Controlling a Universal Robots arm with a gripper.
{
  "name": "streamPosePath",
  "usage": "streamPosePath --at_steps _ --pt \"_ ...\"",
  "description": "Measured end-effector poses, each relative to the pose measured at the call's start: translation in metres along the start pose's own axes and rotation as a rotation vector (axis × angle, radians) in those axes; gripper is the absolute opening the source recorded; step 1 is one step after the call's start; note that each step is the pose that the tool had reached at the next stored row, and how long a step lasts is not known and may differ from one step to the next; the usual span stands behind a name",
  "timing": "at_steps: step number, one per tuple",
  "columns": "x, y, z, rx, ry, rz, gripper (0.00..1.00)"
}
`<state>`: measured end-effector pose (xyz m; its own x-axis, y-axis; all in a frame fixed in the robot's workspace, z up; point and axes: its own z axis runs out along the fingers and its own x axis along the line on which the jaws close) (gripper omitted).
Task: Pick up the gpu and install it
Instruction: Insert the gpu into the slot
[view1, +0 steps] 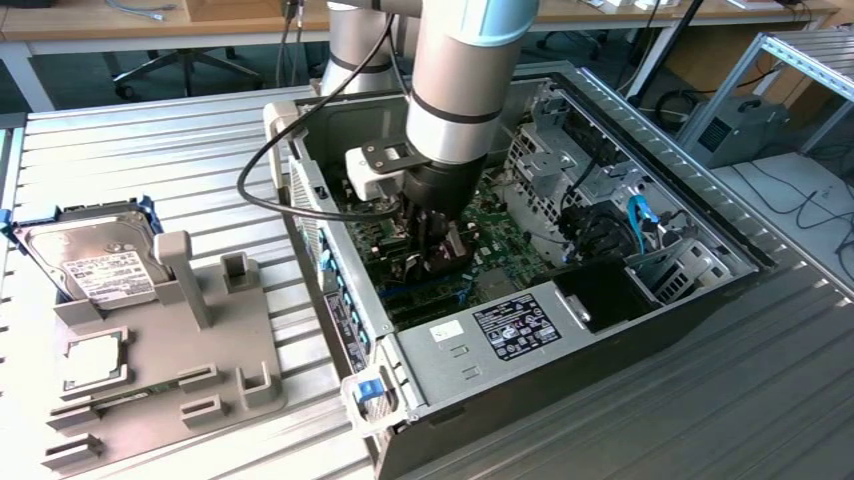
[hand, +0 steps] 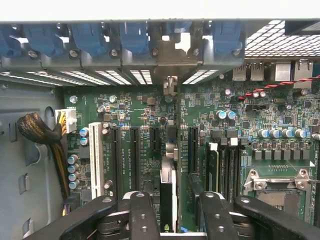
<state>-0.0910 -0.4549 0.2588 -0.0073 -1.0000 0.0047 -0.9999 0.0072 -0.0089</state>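
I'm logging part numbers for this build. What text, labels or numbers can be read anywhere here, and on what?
No text reads clearly enough to quote.
Power supply label: black sticker with white print, too small to read.
Hard drive label: white sticker with dark print, blurred.
Motherboard silkscreen: white lettering beside the slots, too small to read.
Case side sticker: illegible.

I'm looking at a ribbed metal desk (view1: 200, 140). On it, the open computer case (view1: 441, 400) sits toward the exterior view's right. A grey parts holder (view1: 160, 370) lies on its left, carrying a hard drive (view1: 94, 260) and a square chip (view1: 94, 360).
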Motion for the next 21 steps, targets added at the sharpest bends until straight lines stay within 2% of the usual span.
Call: streamPosePath --at_steps 8,12,13,14,16,17,19,21 --pt "-0.001 -0.0006 -0.0356 -0.0002 -0.0002 0.0 0.4" --pt "-0.003 -0.0014 -0.0388 -0.0011 -0.0004 0.0 0.38" --pt "-0.003 -0.0023 -0.0387 -0.0029 -0.0005 0.0 0.31" --pt "-0.003 -0.0029 -0.0387 -0.0044 -0.0005 0.0 0.31" --pt "-0.003 -0.0055 -0.0383 -0.0098 -0.0003 0.0 0.19" --pt "-0.003 -0.0071 -0.038 -0.0124 -0.0002 0.0 0.19" --pt "-0.003 -0.0139 -0.0371 -0.0217 -0.0001 0.0 0.11" --pt "-0.003 -0.0224 -0.0363 -0.031 -0.0001 0.0 0.11"
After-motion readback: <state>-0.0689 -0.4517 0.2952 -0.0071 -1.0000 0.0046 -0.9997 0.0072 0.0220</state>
